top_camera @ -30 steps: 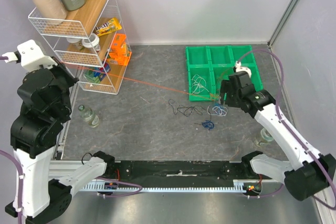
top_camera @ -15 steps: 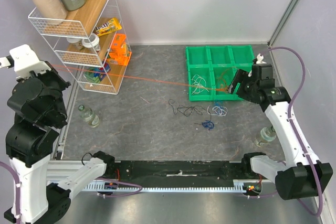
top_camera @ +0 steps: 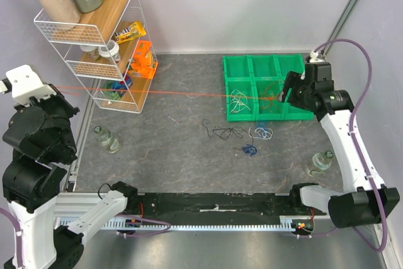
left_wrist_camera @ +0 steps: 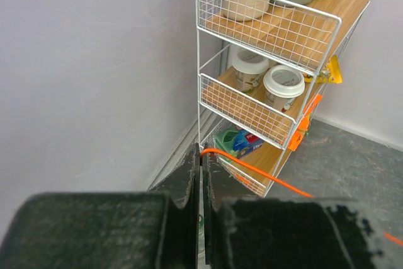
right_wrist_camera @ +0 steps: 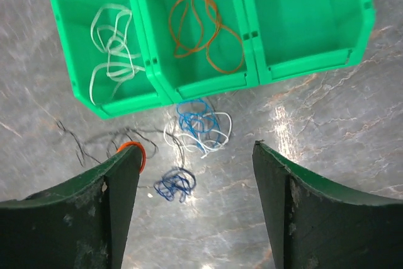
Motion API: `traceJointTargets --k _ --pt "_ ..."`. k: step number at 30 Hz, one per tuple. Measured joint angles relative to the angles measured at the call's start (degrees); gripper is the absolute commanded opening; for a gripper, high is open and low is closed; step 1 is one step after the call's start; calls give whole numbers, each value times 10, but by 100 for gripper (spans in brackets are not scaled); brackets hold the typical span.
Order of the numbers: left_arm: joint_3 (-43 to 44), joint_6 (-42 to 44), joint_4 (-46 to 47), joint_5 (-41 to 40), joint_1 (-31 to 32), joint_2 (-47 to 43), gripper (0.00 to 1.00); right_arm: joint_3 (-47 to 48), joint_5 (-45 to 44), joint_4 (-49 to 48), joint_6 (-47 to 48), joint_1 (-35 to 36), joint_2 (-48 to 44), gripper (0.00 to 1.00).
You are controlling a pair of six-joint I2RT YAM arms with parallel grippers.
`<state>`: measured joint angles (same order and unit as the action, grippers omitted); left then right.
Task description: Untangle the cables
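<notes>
Orange cable [left_wrist_camera: 264, 174] stretches taut from my clamped-shut left tool [left_wrist_camera: 201, 174] to one finger of my right tool; right tool [right_wrist_camera: 195, 148] gapes open.

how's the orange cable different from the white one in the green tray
The orange cable is coiled in the middle compartment, while another is stretched taut between the two grippers; the white cable lies slack, wholly in the neighbouring compartment. Both are thin loopy wires.

— What do we see around us?
— We see a grey marbled counter [top_camera: 170, 155], plain pale walls [top_camera: 239, 4], and a white wire shelf rack [top_camera: 88, 33] with wooden shelves, far left.
</notes>
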<state>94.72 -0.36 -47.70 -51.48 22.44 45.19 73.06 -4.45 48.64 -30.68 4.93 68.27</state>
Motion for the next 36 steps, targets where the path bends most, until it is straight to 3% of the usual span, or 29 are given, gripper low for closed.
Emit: traceJointTargets --k 4,7,10,14,20,23,28,36 --pt "0 -51 -19 42 -2 -4 2 -21 67 -8 77 30 30 81" --pt "-12 -125 -32 128 -5 -4 2 -87 157 -38 100 115 25 81" --pt "-68 -197 -30 256 -5 0 2 -120 242 -75 98 224 19 82" --pt "-181 -254 -10 455 -5 31 2 -123 281 -117 96 332 34 81" --pt "-351 -320 75 747 -4 93 4 -122 299 -187 45 355 73 77" --pt "-417 -355 125 853 6 94 8 -115 307 -235 -11 362 116 77" --pt "-446 -375 176 920 32 92 9 -110 312 -291 -92 373 169 79" --pt "-450 -376 146 881 34 72 8 -73 203 -218 -82 365 167 82"
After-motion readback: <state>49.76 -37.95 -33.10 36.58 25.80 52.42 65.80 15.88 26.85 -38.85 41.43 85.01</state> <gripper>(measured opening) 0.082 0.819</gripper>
